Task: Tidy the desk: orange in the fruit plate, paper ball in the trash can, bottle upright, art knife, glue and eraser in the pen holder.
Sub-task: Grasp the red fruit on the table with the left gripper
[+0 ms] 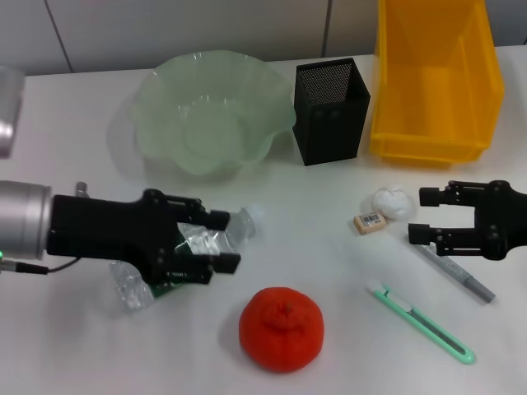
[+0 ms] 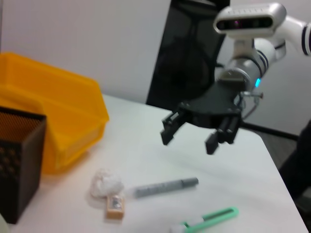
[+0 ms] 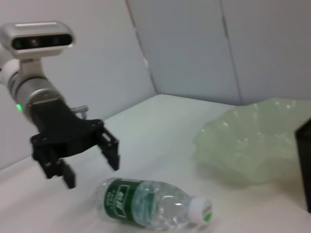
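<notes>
Left gripper [image 1: 221, 240] over the fallen bottle [image 1: 185, 247], right gripper [image 1: 426, 216] waiting by the small things.

From the head view we see the bottle lying on the white surface [image 1: 82, 346], half hidden under the left gripper; the right wrist view shows its fingers spread above it, not touching. The right gripper hangs released above the pen [image 1: 455, 273], near the paper ball [image 1: 391, 200] and eraser [image 1: 370, 222]. The orange [image 1: 281, 327] and knife [image 1: 422, 322] lie in front; the plate [image 1: 212, 111], pen holder [image 1: 331, 111] and yellow bin [image 1: 435, 78] stand behind, the bin cut off.
</notes>
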